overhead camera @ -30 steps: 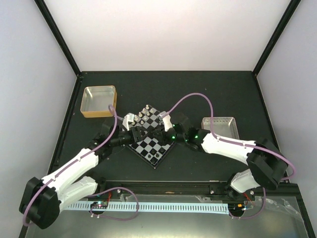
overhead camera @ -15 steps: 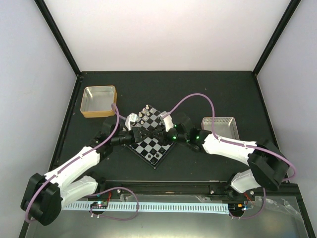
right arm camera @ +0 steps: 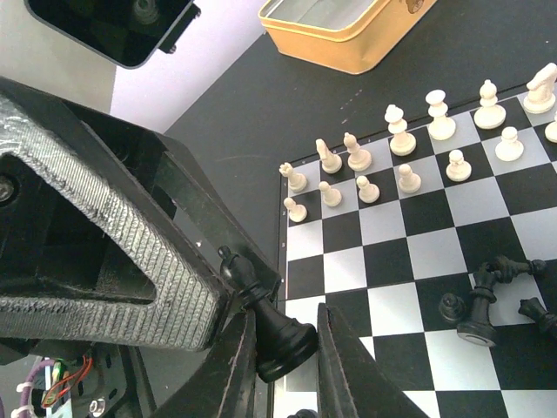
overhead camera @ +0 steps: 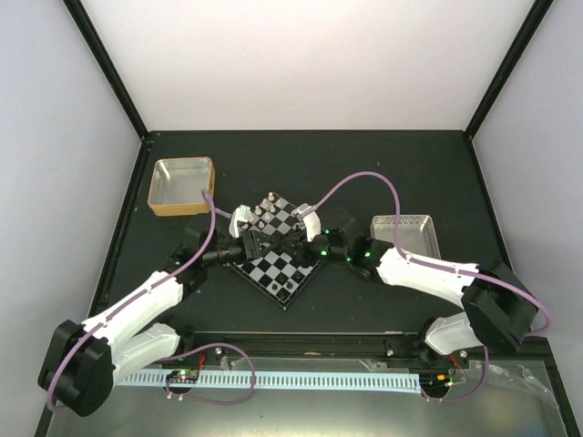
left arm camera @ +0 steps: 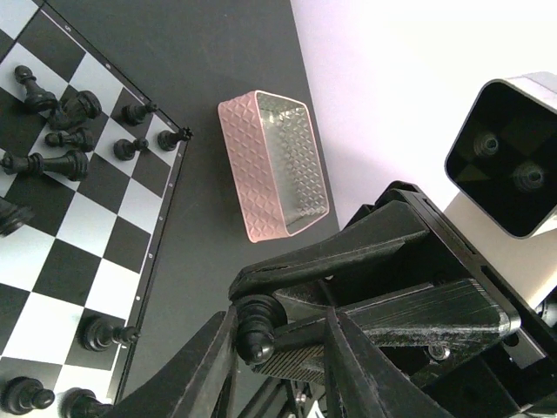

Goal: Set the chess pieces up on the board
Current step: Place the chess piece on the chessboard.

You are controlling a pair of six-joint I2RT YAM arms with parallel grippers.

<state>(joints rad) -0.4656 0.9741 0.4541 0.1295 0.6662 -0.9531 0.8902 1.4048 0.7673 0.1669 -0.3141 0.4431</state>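
Note:
The board (overhead camera: 284, 280) lies at the table's middle, turned cornerwise. Silver-white pieces (right arm camera: 402, 148) stand along its far-left side (overhead camera: 266, 211). Several black pieces (left arm camera: 61, 131) stand or lie toppled on the right side (right arm camera: 487, 287). Both grippers meet tip to tip above the board. My right gripper (right arm camera: 283, 348) (overhead camera: 291, 244) is shut on the base of a black bishop (right arm camera: 280, 335), held tilted. My left gripper (left arm camera: 280, 324) (overhead camera: 268, 244) has its jaws spread around the bishop's head (left arm camera: 255, 335), which touches one finger (left arm camera: 218, 366).
A gold-rimmed tray (overhead camera: 182, 187) stands at the far left and also shows in the right wrist view (right arm camera: 348, 30). A pink-rimmed tray (overhead camera: 405, 232) stands right of the board and also shows in the left wrist view (left arm camera: 277, 165). Cables arc over both arms.
The right gripper has shifted slightly to the right over the board, and the left gripper's fingers now reach around the bishop held by the right.

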